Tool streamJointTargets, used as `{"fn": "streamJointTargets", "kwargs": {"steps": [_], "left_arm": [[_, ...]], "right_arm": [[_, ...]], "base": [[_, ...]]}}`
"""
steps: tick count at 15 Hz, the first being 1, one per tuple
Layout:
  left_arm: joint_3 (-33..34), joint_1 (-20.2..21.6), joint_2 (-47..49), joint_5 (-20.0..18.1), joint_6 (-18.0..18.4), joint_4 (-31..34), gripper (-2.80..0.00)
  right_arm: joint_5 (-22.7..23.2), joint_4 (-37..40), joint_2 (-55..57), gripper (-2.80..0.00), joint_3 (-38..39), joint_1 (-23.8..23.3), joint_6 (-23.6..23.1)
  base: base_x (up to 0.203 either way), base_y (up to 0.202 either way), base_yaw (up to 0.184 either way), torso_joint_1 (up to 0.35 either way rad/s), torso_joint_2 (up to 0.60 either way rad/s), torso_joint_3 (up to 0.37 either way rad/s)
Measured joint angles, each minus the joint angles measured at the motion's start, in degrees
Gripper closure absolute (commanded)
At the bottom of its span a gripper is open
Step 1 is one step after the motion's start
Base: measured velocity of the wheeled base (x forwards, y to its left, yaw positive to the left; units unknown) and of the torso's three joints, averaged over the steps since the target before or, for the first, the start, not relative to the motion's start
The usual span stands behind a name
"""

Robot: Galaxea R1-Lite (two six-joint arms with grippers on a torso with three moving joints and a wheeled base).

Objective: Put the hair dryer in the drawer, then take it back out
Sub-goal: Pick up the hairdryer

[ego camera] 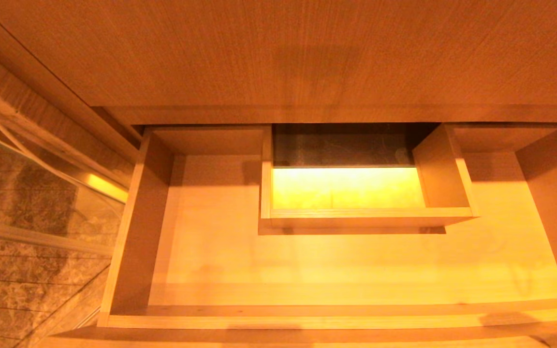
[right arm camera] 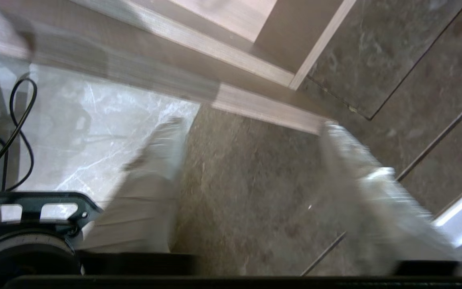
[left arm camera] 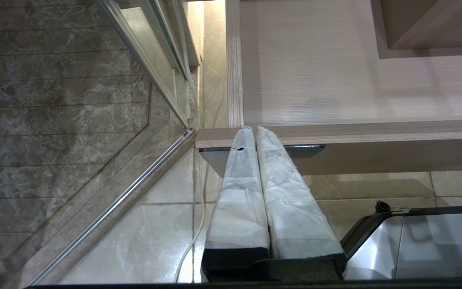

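The drawer point(ego camera: 307, 319) stands pulled out below me in the head view, wide and shallow, in light wood grain. A boxed cut-out point(ego camera: 365, 212) sits at its back middle. The hair dryer is out of view in every frame, and the drawer's floor point(left arm camera: 335, 80) is bare. My left gripper point(left arm camera: 254, 130) is shut on nothing, its tips just in front of the drawer's front near its dark metal handle. My right gripper point(right arm camera: 253, 124) is open with nothing between its fingers, hanging over dark marble beside the drawer's corner point(right arm camera: 263, 108). Neither arm shows in the head view.
A plain wood panel point(ego camera: 278, 58) overhangs the drawer's back. A glass partition with a metal rail point(left arm camera: 134, 192) runs along the left side over marble tiles. My own base point(left arm camera: 415, 241) is close below the left gripper. A black cable point(right arm camera: 18, 120) loops near the right arm.
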Motion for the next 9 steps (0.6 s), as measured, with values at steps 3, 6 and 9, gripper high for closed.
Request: {"fn": "streamJointTargets", "kwargs": {"steps": [3,6,9], "left_arm": [[0.0,0.0,0.0,-0.01,0.0,0.0,0.0],[0.0,0.0,0.0,-0.02,-0.01,0.02,0.0],[0.0,0.0,0.0,-0.02,0.01,-0.02,0.0]], "right_arm": [[-0.22,3.47,-0.2,0.0,-2.61,-3.1,-0.18],[-0.13,5.47,0.36,0.0,-6.82,-6.72,-0.31],[0.26,5.92,2.56,0.0,-11.6,-8.55,-0.18]], "base": [[0.0,0.0,0.0,0.0,0.0,0.0],[0.0,0.0,0.0,0.0,0.0,0.0],[0.0,0.0,0.0,0.0,0.0,0.0]]}}
